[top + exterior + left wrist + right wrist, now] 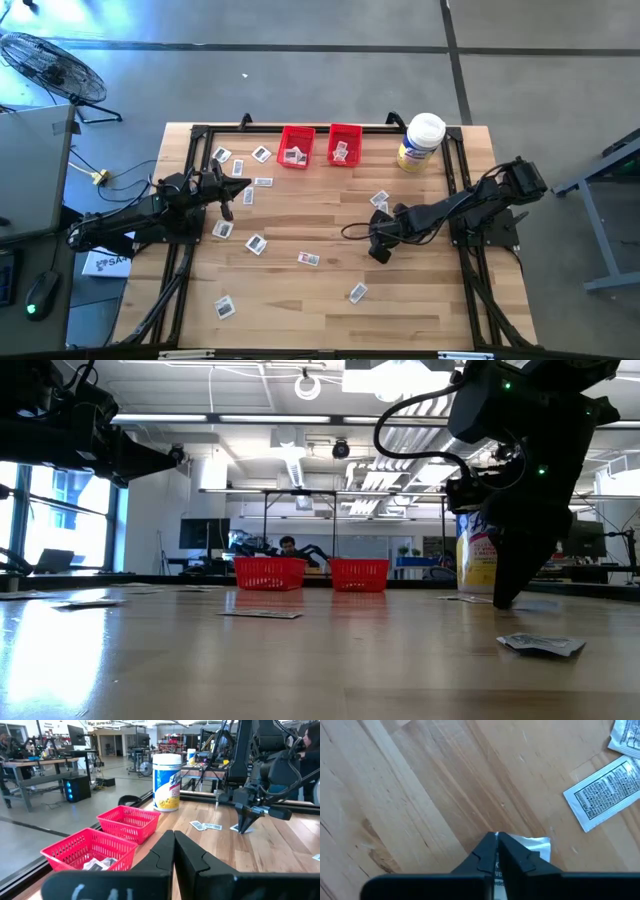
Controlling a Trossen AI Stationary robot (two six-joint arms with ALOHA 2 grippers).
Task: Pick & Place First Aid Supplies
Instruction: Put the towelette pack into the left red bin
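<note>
Smooth pale wood table (420, 785), printed paper packet (602, 792), red plastic mesh bins (129, 821)

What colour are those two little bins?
Red, both bins, with open mesh walls. The left wrist view shows them best.

Wood-slat table (400, 310) with a black frame along its edges. White-lidded, yellow-labelled wipes jar (421, 142) upright at 1 o'clock on the table, just right of the bins. Floor fan (50, 68) off-table at 10 o'clock, yellow plug and cable (99, 177) on the floor at 9. Computer mouse (38, 295) with green light at 8 o'clock on a side desk. Low view: a person (288, 546) seated far back in the room.
</note>
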